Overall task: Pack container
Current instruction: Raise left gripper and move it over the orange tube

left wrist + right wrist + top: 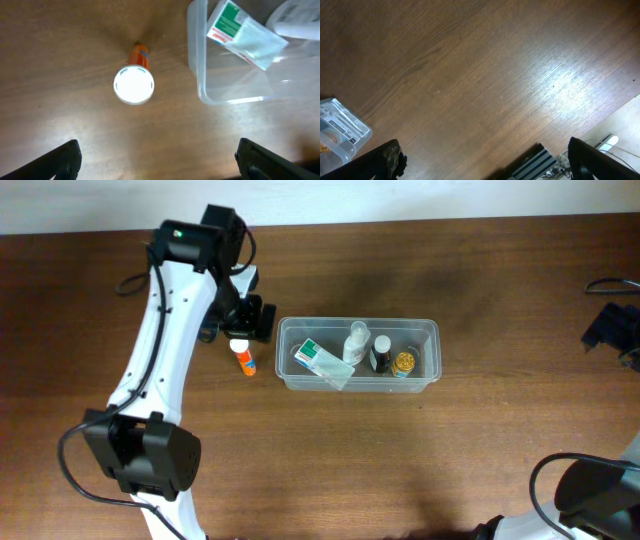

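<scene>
Near the middle of the wooden table (480, 450) the container (281, 360) is set, its long sides running across the overhead view. Four things are held inside it. A white-and-green box (322, 363) is tilted at the end nearest the left arm, and a pale clear bottle (356, 342), a dark bottle (381, 355) and a small yellow-topped jar (404, 363) are ranged toward the other end. In the left wrist view the container's rounded corner and rim (196, 60) are seen, with bare floor inside that corner below the box (240, 32).

Just beside the container's left short wall, but apart from it, an orange tube (243, 358) is placed, its white cap (134, 85) turned up toward the wrist camera. A narrow strip of bare wood is left between tube and rim. The left gripper (243, 330) is held above the tube, its jaws spread wide with nothing gripped, and open wood is seen between them (160, 165).

Well apart from the container's right end, at the table's edge, the right gripper (615, 330) is parked, jaws likewise spread wide and nothing gripped (485, 167). Broad bare wood is left between it and the container, only a corner of which (340, 135) is caught in the right wrist view.
</scene>
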